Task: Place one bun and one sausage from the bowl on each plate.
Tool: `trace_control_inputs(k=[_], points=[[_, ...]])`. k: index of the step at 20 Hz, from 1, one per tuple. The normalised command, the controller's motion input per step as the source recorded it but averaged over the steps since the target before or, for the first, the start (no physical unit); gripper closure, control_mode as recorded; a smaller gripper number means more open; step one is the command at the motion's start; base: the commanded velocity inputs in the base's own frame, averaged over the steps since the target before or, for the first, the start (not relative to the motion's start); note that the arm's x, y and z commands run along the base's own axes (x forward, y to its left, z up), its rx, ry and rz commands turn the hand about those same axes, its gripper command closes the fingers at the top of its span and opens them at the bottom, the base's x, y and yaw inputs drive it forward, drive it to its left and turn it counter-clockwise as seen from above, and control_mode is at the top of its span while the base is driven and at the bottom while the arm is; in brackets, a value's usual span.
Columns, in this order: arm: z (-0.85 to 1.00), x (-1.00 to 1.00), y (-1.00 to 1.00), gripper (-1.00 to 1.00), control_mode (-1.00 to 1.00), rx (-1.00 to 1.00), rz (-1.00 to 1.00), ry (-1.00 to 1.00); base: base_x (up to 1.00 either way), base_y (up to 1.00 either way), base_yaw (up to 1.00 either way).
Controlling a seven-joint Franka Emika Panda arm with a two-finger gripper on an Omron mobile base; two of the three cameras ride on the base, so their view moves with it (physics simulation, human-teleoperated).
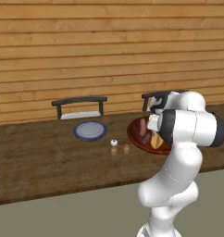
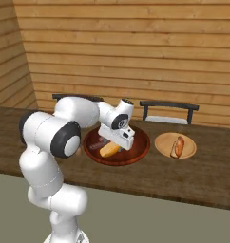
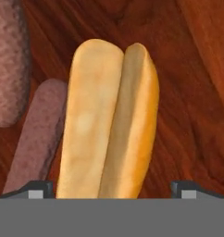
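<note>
The dark reddish-brown bowl (image 2: 139, 142) sits on the wooden counter under my hand. In it lie a split golden bun (image 3: 109, 125) and two brownish sausages (image 3: 37, 134), one of them right beside the bun. My gripper (image 3: 113, 190) hangs open just above the bun, one fingertip (image 3: 37, 189) on each side of its near end, gripping nothing. The tan-orange plate (image 2: 162, 142) to the right of the bowl holds a bun with a sausage (image 2: 178, 146). The blue-grey plate (image 1: 90, 131) lies bare to the left of the bowl (image 1: 132, 134).
Two small shakers (image 1: 114, 143) stand on the counter between the blue-grey plate and the bowl. Dark chair backs (image 1: 79, 105) rise behind the counter against the wooden plank wall. The counter's front edge runs just ahead of my base.
</note>
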Motion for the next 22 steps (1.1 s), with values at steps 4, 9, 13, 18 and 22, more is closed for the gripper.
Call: trace_control_inputs(k=[4,9,13,18,22], points=[[-0.11,0.11,0.08,-1.0,-1.0,0.0,-0.18,0.0,0.0,0.0,0.0],[-0.14,0.05,0.0,-1.0,-1.0,0.0,-0.19,0.0,0.0,0.0,0.0],[-0.34,0.44,0.0,-1.0,-1.0,0.0,-0.15,-0.05,0.0,0.0,0.0],[-0.01,0.01,0.0,1.0,-1.0,0.0,-0.08,-0.01,0.0,0.0,0.0],[0.0,0.0,0.0,1.0,-1.0,0.0,-0.04,0.0,0.0,0.0,0.0]])
